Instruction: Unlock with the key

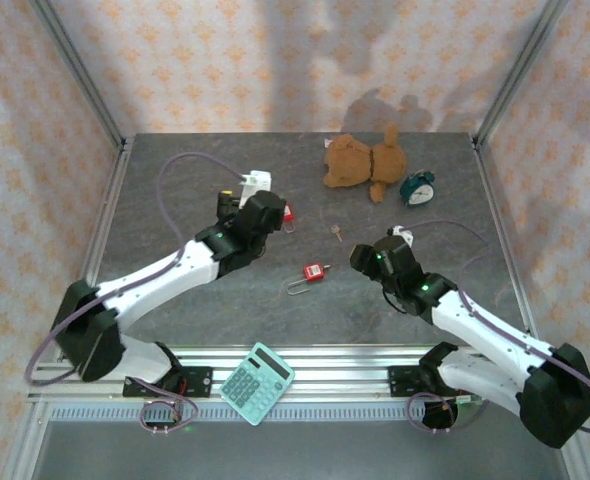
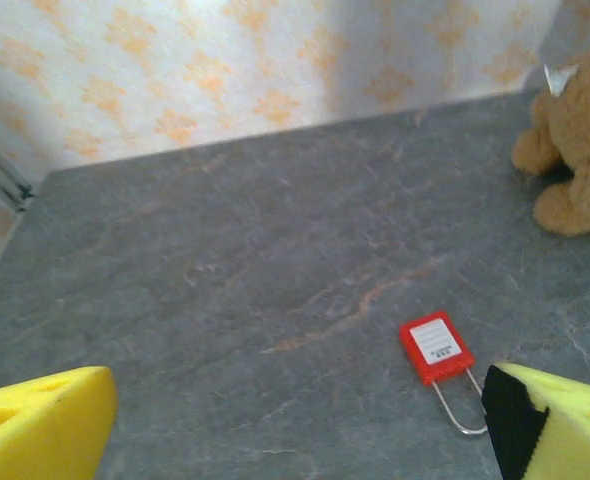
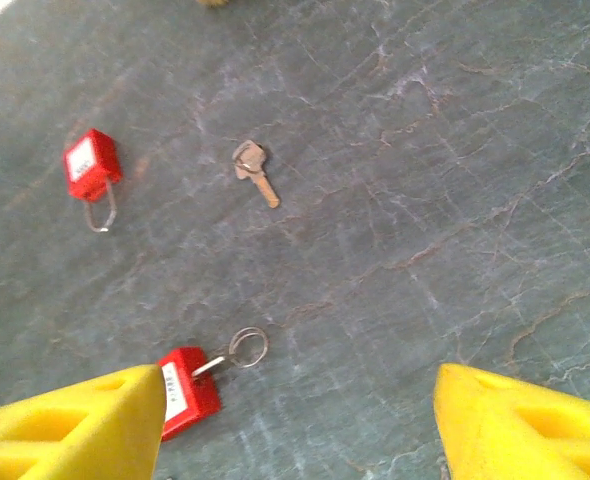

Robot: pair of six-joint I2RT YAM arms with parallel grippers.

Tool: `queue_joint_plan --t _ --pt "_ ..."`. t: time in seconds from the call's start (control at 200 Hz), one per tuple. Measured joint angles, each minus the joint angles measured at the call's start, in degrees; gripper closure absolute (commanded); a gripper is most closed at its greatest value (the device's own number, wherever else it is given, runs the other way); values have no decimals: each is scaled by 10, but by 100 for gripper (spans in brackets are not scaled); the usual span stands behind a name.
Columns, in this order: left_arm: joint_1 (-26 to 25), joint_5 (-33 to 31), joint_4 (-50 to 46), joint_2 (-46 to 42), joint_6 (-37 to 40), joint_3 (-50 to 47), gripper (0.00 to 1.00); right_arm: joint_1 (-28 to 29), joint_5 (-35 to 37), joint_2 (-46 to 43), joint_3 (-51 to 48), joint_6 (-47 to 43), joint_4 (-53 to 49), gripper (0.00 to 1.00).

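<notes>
A: Red padlocks, two of them, on your top camera. The far padlock (image 1: 288, 215) lies just beside your left gripper (image 1: 271, 217); the near padlock (image 1: 315, 272) lies between your arms.

B: One loose key (image 1: 335, 232) too, apart from both locks and ahead of your right gripper (image 1: 367, 256). Around them you have one teddy bear (image 1: 363, 160), one alarm clock (image 1: 417, 187), one white plug (image 1: 258, 180) and one calculator (image 1: 257, 383).

A: On your left wrist camera the left fingers (image 2: 35, 425) stand wide apart with nothing between them. The far padlock lies flat on the table (image 2: 225, 250), close to the right-hand finger, shackle towards it.

B: Your right wrist camera shows the same for the other arm: jaws parted, nothing held. The loose key lies flat ahead. The near padlock sits by the left-hand finger with a small ring (image 3: 247, 347) on a metal stub at its end. Whether that is a second key already seated, I cannot tell.

A: So mind which lock you pick. They look alike, and the key may fit only one.

B: The key is thin and flat on a hard top, so your pads may skid it or pinch it crooked, and then it won't line up with the keyhole. Neither padlock is held, so pushing a key in would likely shove it away unless you grip its body first
</notes>
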Motion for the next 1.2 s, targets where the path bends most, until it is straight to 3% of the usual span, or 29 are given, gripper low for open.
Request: queue_joint_plan --t 0.255,0.37,0.561,0.871,1.201 --pt "36 61 -90 219 -66 191 6 -2 12 132 90 -61 7 35" --pt "50 85 -131 308 -90 290 10 -2 22 190 123 -82 9 43" --pt "90 142 -184 407 -129 367 15 -6 25 303 207 -113 12 46" --pt "126 216 -232 473 -141 421 19 -26 1 353 232 -122 17 44" --pt "117 266 -194 473 -155 369 38 -27 -33 372 243 -125 21 46"
